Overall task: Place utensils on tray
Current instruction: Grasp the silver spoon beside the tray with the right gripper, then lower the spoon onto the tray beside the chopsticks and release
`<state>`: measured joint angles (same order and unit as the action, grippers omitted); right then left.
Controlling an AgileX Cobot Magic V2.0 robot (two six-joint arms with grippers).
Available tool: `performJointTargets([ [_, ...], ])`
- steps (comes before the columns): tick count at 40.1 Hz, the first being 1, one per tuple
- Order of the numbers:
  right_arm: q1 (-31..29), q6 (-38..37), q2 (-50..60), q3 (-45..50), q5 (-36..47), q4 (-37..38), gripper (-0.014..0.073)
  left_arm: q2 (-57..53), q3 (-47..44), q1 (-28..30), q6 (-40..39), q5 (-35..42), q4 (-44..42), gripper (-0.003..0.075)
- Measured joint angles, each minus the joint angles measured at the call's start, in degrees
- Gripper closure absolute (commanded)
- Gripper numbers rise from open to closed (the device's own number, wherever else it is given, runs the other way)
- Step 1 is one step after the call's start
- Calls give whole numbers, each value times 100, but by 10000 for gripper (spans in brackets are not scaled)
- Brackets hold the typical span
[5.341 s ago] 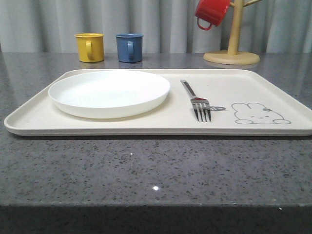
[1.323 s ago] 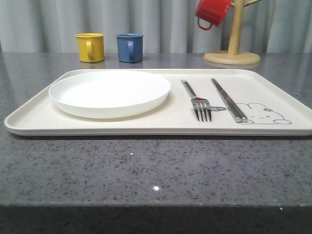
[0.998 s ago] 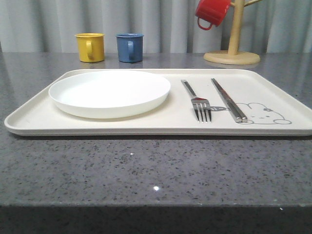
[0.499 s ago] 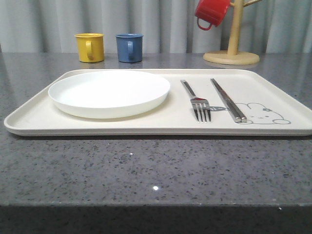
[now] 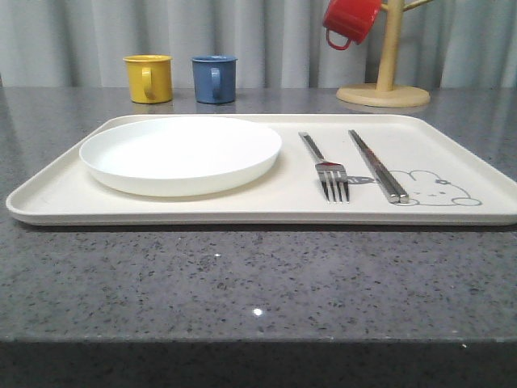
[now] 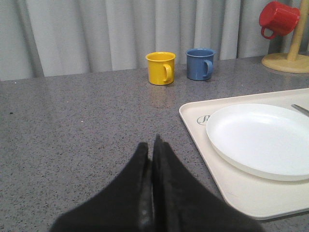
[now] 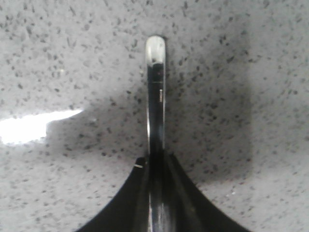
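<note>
The right gripper (image 7: 155, 166) clamps a slim silver utensil handle (image 7: 155, 96) between its black fingers (image 7: 181, 193), the rounded handle end projecting straight ahead of the claw over speckled grey countertop (image 7: 251, 58). By its rounded end it is likely the spoon, gripped along its length, probably so that it can be laid flat beside the others; its bowl is hidden.

The left gripper (image 6: 152, 159) hangs with its jaws pressed together on nothing, parked over bare counter, apparently to keep out of the way, with the cream tray (image 6: 193, 121) ahead of it and off to one side.

On the tray lie one fork (image 5: 325, 167), tines toward the camera, and one pair of chopsticks (image 5: 377, 165) parallel beside it, next to one white plate (image 5: 181, 153). Behind the tray stand one yellow mug (image 5: 149, 78) and one blue mug (image 5: 215, 78), and one red mug (image 5: 351, 20) hangs on a wooden stand (image 5: 385, 73). Two of the three utensils appear placed.
</note>
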<state>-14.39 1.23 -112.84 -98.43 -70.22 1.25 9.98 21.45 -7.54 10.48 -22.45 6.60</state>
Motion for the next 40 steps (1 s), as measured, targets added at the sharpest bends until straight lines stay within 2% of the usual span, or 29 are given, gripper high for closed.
performJointTargets([
  [8,71,-298,501,0,0,-81,610,0,0,0,0,0,0,738],
  [14,363,-537,1090,0,-38,-125,610,0,0,0,0,0,0,738],
  [23,1313,-979,1716,0,-107,-125,610,0,0,0,0,0,0,738],
  [31,2231,-1384,1707,0,-125,-266,610,0,0,0,0,0,0,738],
  [40,2771,-1810,1476,0,-125,-325,610,0,0,0,0,0,0,738],
])
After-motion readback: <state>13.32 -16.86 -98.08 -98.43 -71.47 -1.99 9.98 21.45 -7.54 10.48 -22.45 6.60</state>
